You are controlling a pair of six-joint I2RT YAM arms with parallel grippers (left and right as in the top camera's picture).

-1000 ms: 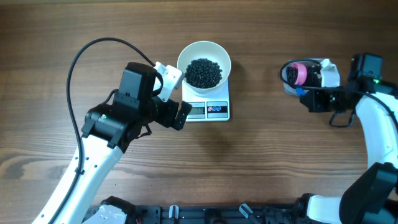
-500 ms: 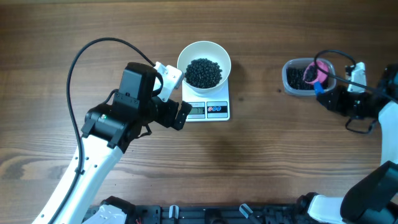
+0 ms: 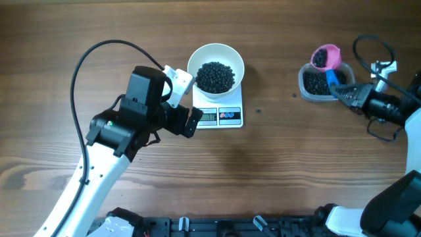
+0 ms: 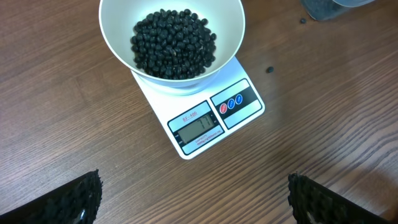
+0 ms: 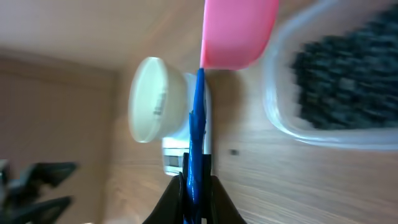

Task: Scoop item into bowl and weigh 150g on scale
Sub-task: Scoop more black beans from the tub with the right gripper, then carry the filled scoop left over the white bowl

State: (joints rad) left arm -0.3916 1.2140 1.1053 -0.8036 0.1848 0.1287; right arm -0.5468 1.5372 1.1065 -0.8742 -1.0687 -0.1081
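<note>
The white bowl (image 3: 216, 66) holds a heap of the black item (image 3: 215, 76) and stands on the white scale (image 3: 229, 116). The left wrist view shows the bowl (image 4: 118, 43), the beads (image 4: 173, 43) and the scale's display (image 4: 199, 129). My left gripper (image 3: 187, 102) sits open just left of the scale, its fingertips (image 4: 81, 199) wide apart over bare wood. My right gripper (image 3: 345, 94) is shut on the blue handle (image 5: 198, 124) of the pink scoop (image 3: 325, 56). The scoop hangs over the far edge of the clear tub (image 3: 305, 84), with dark beads in it.
The clear tub's wall (image 5: 292, 134) holds more black beads (image 5: 348, 74) at the right of the table. A stray bead (image 3: 258, 110) lies on the wood right of the scale. A black cable (image 3: 82, 62) loops behind the left arm.
The right arm has drawn back to the right. The scoop has gone from pointing left over the tub, down into it, and now up at its far edge. The left arm is still.
</note>
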